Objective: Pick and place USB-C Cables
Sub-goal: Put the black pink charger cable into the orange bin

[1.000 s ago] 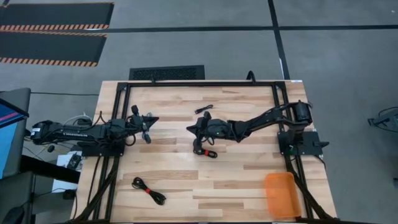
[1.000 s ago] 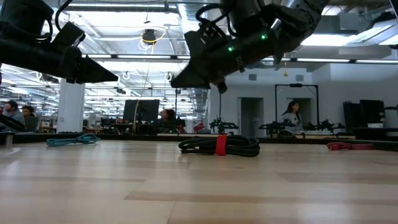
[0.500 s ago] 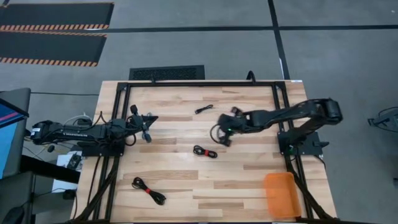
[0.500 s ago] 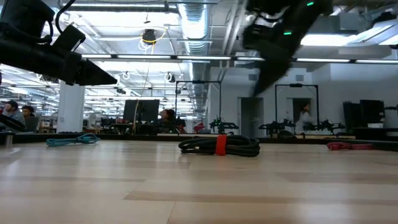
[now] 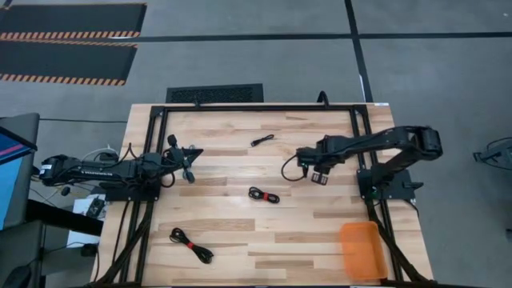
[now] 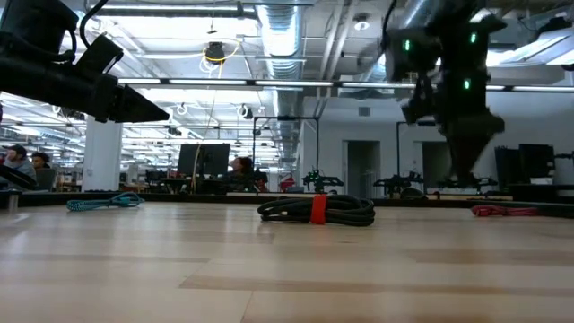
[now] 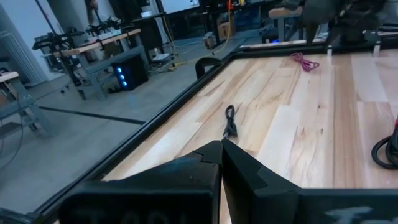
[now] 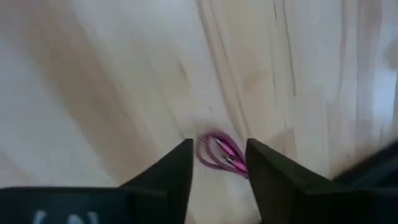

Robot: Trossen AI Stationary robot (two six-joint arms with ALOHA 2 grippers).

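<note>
My right gripper [image 8: 217, 146] hangs open, fingers pointing down, right of the table's middle [image 5: 318, 174], above a small pink coiled cable [image 8: 219, 154] that lies flat on the wood [image 6: 500, 211]; the cable shows in the gap between the fingers, untouched. My left gripper [image 5: 198, 152] waits shut and empty at the table's left [image 7: 221, 146]. A black-and-red bundle [image 5: 264, 194] lies at the centre, another [image 5: 190, 244] near the front left, and a small black cable [image 5: 262, 141] toward the far edge. A teal cable [image 6: 103, 202] shows in the low view.
An orange tray [image 5: 360, 250] sits at the table's near right corner. A black frame [image 5: 256, 107] runs along the table's far edge and down both sides. People and workbenches show in the room beyond the table.
My right gripper has left the spot over the central black-and-red bundle, swung toward the table's right edge and tipped until its fingers point down. The bundle has stayed where it lay.
</note>
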